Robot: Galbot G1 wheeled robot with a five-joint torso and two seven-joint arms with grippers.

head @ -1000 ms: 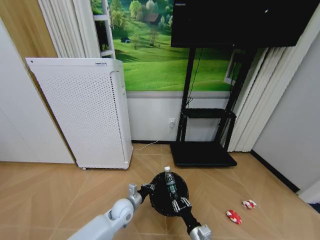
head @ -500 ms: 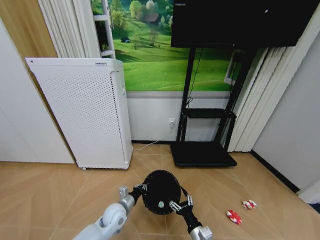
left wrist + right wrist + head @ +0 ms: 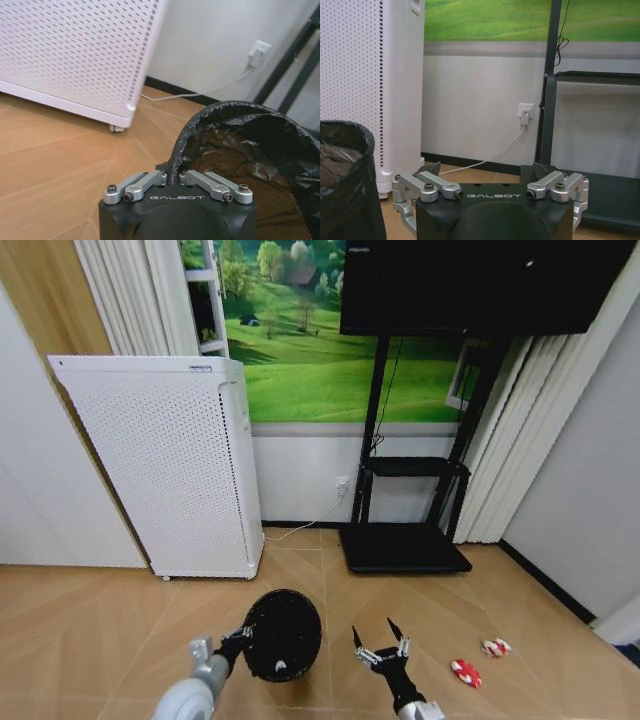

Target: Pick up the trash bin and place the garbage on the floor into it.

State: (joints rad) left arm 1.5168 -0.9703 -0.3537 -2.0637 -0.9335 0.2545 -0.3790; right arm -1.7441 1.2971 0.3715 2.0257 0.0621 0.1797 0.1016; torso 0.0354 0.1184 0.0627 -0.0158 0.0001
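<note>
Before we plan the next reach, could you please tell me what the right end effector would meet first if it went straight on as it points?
Likely nothing near: the open right end effector points toward the white wall with its socket; depth unclear.

one trash bin (image 3: 280,634) and two red-and-white wrappers (image 3: 466,672) are on the floor. two tools: left tool (image 3: 240,637), right tool (image 3: 380,647).
</note>
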